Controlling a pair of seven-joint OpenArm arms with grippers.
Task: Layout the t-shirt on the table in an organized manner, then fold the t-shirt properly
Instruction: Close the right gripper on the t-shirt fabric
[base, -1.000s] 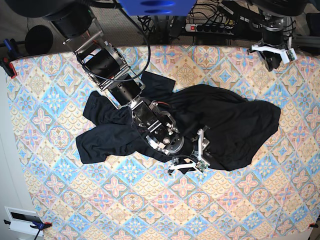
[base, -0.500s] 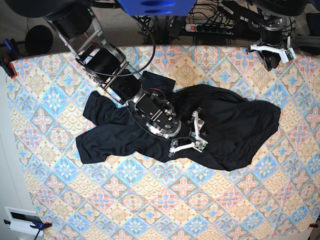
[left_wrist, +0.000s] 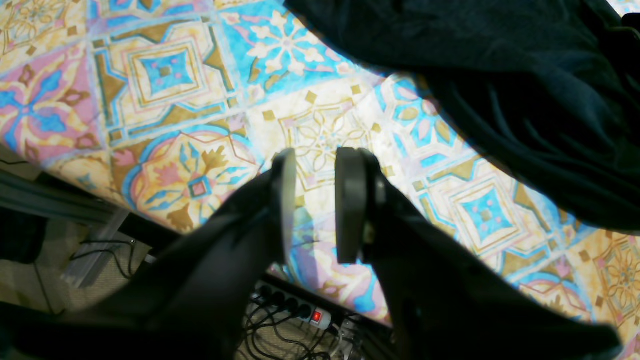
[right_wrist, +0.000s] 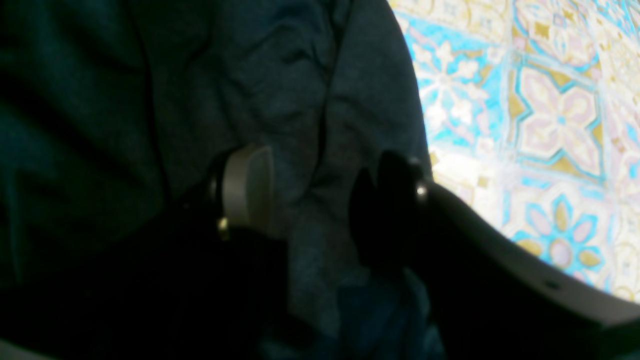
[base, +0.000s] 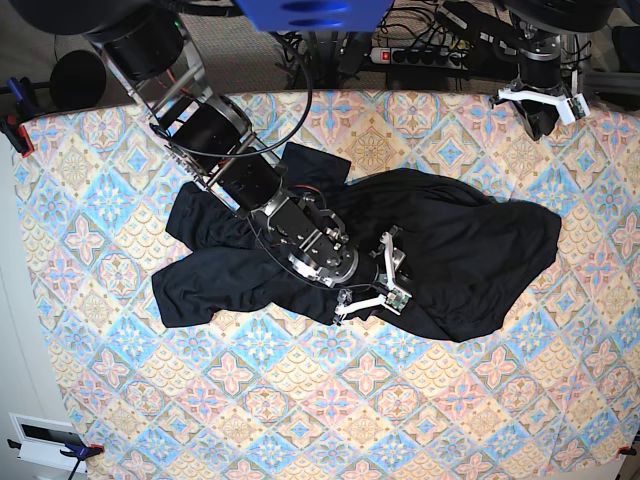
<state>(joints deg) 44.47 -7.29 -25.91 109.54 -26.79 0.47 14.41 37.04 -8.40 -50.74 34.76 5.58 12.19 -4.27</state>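
T-shirt (base: 440, 255) lies crumpled across middle of desk (base: 90, 250), black fabric bunched, not flat. Right gripper (base: 385, 277) hovers low over shirt near its front edge; jaws spread wide, one on each side of raised fold, nothing pinched as far as wrist view shows. Right finger pads (right_wrist: 247, 185) stand just above wrinkled cloth. Left gripper (base: 540, 100) sits at far edge of desk, well apart from shirt; jaws stand narrow with small gap, holding nothing. Power strip (base: 420, 55) lies behind desk.

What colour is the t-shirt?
The t-shirt is plain black with no print. The base view shows it best.
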